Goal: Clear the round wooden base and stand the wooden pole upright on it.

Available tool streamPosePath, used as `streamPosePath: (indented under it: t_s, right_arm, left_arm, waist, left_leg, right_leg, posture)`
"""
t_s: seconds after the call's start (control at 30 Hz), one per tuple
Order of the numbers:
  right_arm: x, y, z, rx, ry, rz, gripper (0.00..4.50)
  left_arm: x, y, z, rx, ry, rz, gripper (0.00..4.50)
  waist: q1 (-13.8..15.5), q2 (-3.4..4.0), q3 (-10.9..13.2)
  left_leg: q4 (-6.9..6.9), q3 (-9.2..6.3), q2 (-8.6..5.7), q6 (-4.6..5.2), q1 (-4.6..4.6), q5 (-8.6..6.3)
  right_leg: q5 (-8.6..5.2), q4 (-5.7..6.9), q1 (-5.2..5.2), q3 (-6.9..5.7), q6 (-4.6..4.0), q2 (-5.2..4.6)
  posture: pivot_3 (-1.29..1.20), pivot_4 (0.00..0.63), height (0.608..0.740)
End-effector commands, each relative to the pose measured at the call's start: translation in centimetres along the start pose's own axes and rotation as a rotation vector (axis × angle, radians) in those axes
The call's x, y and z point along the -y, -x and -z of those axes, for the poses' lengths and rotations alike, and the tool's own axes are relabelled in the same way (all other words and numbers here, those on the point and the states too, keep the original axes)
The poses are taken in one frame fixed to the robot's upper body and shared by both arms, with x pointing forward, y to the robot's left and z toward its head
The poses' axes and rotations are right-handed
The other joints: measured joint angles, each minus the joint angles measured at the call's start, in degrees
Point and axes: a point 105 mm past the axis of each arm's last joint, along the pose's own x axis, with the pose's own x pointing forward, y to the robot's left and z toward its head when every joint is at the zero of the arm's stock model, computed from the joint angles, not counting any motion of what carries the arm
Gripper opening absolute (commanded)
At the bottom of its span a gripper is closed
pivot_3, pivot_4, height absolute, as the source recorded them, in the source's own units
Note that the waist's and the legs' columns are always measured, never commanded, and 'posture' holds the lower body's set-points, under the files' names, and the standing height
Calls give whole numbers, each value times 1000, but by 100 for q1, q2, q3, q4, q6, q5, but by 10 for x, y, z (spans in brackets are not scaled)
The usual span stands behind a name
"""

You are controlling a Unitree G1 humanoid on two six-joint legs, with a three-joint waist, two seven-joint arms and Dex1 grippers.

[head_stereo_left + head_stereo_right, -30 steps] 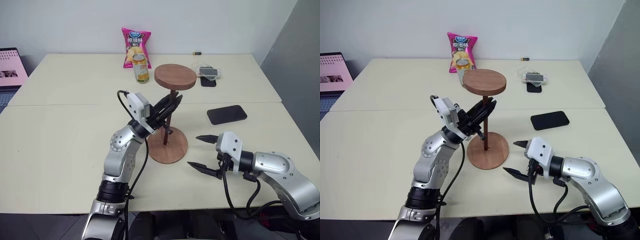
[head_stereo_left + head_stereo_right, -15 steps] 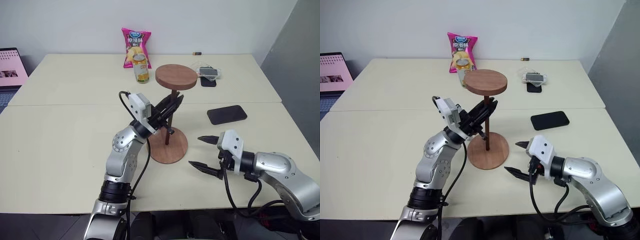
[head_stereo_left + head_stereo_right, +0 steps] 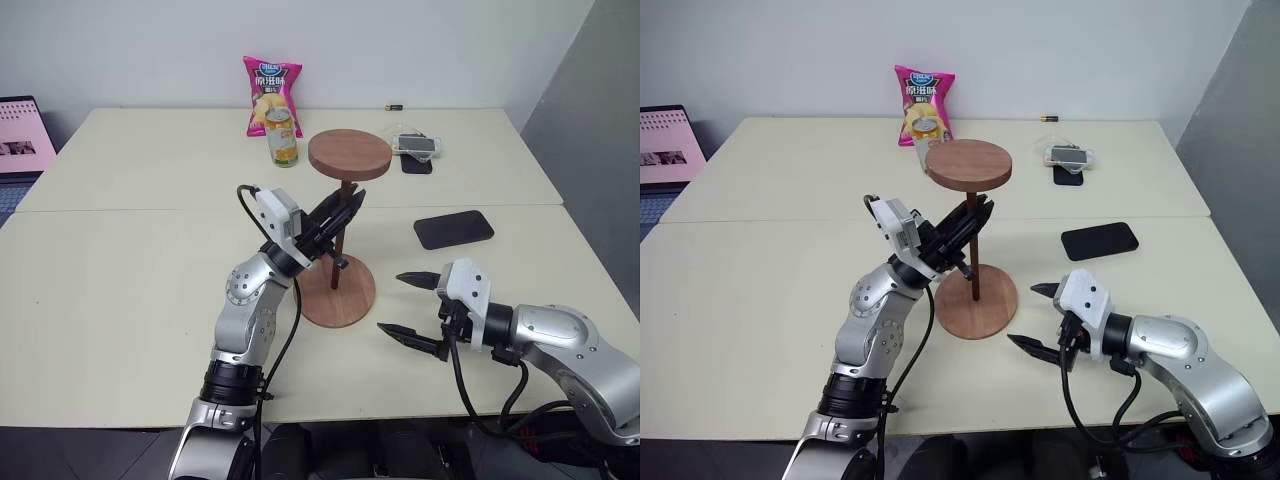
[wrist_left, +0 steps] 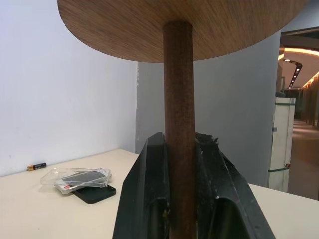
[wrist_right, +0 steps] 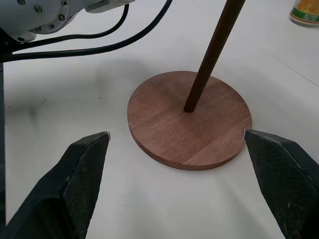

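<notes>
The round wooden base (image 3: pixel 352 297) lies flat on the near table, with nothing on it but the pole. The wooden pole (image 3: pixel 335 264) stands on the base's centre (image 5: pixel 189 134), leaning slightly, with its fixed disc (image 3: pixel 350 154) on top. My left gripper (image 3: pixel 350 202) is shut on the rod just below that disc. In the left wrist view, both black fingers (image 4: pixel 144 199) clamp the rod (image 4: pixel 178 89). My right gripper (image 3: pixel 390 302) is open, low over the table just right of the base, pointing at it and touching nothing.
A black phone (image 3: pixel 454 228) lies right of the pole. At the back are a pink chip bag (image 3: pixel 271 92), a can (image 3: pixel 284 137), a cased phone (image 3: pixel 417 146) and a battery (image 3: pixel 394 105). A screen (image 3: pixel 22 135) stands at the far left.
</notes>
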Motion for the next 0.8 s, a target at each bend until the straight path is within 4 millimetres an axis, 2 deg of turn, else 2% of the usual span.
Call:
streamPosePath:
  t_s: [0.03, 0.23, 0.43, 0.63, 0.8]
  right_arm:
    - [-3, 4, -9, 25, 33, 2, 4500]
    - [-6, 4, -9, 25, 32, -6, 4500]
    - [-6, 3, -8, 28, 29, -7, 4500]
    - [-6, 2, -8, 30, 26, -4, 4500]
    - [-7, 1, -8, 32, 21, -5, 4500]
  left_arm:
    - [1, 1, 0, -4, -13, 3, 275]
    - [-4, 15, 0, -43, -22, -16, 275]
    - [0, 23, 7, -80, -21, -21, 275]
    - [-6, 30, 21, -145, -44, -52, 274]
    - [-13, 38, 34, -208, -53, -86, 274]
  waist:
    - [0, 0, -1]
    - [-13, 1, -5]
    - [-19, -1, -34]
    - [-19, -2, -35]
    - [-24, -3, -61]
  left_leg:
    - [0, 0, 0, 0, 0, 0]
    - [-1, 0, 2, 0, 12, 0]
    - [-3, -4, 4, 1, 23, 0]
    - [-16, -5, 3, 5, 86, -3]
    - [-20, -4, 4, 6, 105, -4]
  right_leg:
    - [0, 0, 0, 0, 0, 0]
    - [0, -1, 11, 1, 0, 2]
    - [0, -2, 21, 1, 0, 6]
    - [-3, -17, 85, 1, 2, 8]
    - [-4, -14, 96, 6, 3, 12]
  posture:
    - [0, 150, 740]
    - [0, 150, 740]
    - [0, 150, 740]
    - [0, 150, 740]
    - [0, 150, 740]
